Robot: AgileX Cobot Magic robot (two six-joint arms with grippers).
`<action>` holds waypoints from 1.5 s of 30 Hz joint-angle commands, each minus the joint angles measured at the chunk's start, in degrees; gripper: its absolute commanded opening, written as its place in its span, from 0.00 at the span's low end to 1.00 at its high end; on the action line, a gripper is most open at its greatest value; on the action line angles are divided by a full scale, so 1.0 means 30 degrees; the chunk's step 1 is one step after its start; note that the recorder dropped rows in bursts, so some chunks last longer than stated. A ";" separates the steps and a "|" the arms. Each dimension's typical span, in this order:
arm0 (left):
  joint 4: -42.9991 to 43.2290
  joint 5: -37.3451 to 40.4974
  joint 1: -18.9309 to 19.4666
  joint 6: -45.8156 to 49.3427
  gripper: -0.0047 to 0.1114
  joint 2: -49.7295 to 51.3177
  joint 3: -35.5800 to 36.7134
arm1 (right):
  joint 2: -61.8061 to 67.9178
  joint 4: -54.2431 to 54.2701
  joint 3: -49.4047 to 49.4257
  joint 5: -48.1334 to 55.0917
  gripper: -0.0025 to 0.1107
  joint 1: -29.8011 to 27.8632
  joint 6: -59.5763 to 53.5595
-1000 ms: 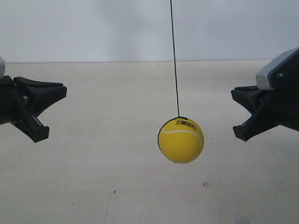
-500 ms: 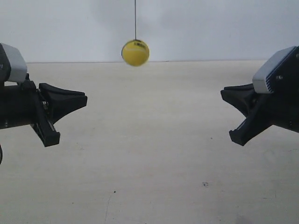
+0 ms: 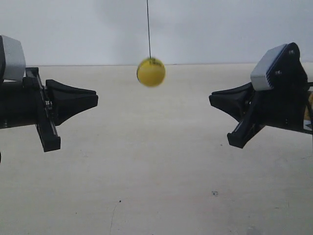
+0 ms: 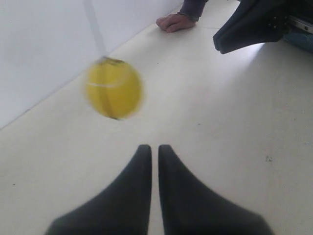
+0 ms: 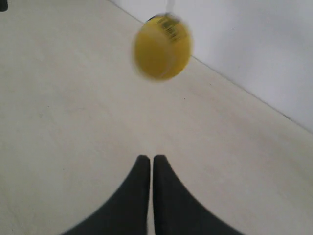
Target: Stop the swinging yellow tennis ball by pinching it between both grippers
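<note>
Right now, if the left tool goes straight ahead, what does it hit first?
Probably nothing near: the ball hangs off the line of the left tool. Farther on, maybe the right tool, but depth is unclear.

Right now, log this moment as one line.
yellow tennis ball: blurred, hanging free on string | left gripper: shut, clear of ball | right gripper: shut, clear of ball | pinch: not yet done

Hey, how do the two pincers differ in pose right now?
The pincer at the exterior view's left lies level, its cross plate nearly upright; the pincer at the exterior view's right is tilted, its plate slanting. Both are shut, black, point inward and sit apart from the yellow tennis ball.
</note>
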 commanded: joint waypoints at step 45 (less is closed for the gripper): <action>0.2110 -0.4295 -0.0047 -0.1274 0.08 0.2834 -0.2145 | 0.2932 -0.3218 -0.2808 -0.4484 0.02 0.0011 0.1466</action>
